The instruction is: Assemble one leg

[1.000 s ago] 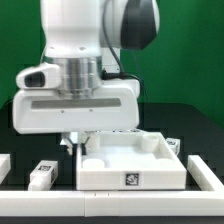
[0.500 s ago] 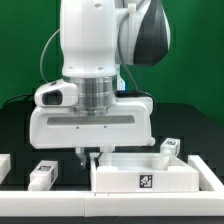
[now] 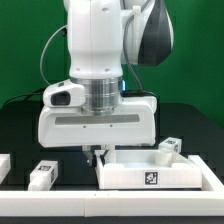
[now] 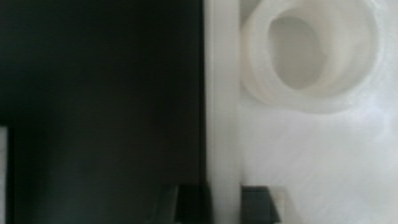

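Note:
My gripper (image 3: 97, 152) stands at the left rim of the large flat white panel (image 3: 150, 172), which lies on the black table. In the wrist view its two dark fingertips (image 4: 187, 205) sit on either side of the panel's raised rim wall (image 4: 221, 120), shut on it. A round raised socket (image 4: 306, 50) shows on the panel's inner face. One leg (image 3: 42, 175), a small white tagged block, lies on the table at the exterior view's left. Another leg (image 3: 170, 148) lies behind the panel's right corner. Neither leg is held.
A white piece (image 3: 3, 165) pokes in at the exterior view's left edge, and another (image 3: 216, 166) at the right edge. A green backdrop stands behind the table. The arm's wide body hides the table area behind the panel.
The arm has moved toward the exterior view's right and the white panel has slid right with it. The legs have not moved.

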Controlling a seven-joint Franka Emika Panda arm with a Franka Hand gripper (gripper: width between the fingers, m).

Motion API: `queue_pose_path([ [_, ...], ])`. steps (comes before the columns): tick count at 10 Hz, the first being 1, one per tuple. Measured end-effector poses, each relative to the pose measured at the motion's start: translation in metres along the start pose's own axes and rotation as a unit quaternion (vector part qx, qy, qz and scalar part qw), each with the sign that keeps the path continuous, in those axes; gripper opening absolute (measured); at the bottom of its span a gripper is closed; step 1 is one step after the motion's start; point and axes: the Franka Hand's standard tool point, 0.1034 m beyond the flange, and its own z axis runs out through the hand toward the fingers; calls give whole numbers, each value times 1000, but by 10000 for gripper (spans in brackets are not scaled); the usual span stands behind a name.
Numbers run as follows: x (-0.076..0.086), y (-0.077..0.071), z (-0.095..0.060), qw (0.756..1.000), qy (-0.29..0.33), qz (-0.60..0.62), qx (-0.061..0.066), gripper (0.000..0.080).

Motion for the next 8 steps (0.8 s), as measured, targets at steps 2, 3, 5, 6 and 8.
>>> queue_pose_path([
  [2, -1, -1, 5, 1000, -5, -1, 0, 54],
  [3, 4, -1, 7, 1000, -7, 1, 1, 54],
  [5, 15, -3, 10, 1000, -22, 7, 4, 54],
  [6, 15, -4, 10, 999, -37, 15, 7, 54],
  [8, 15, -9, 10, 998, -59, 23, 10, 54],
])
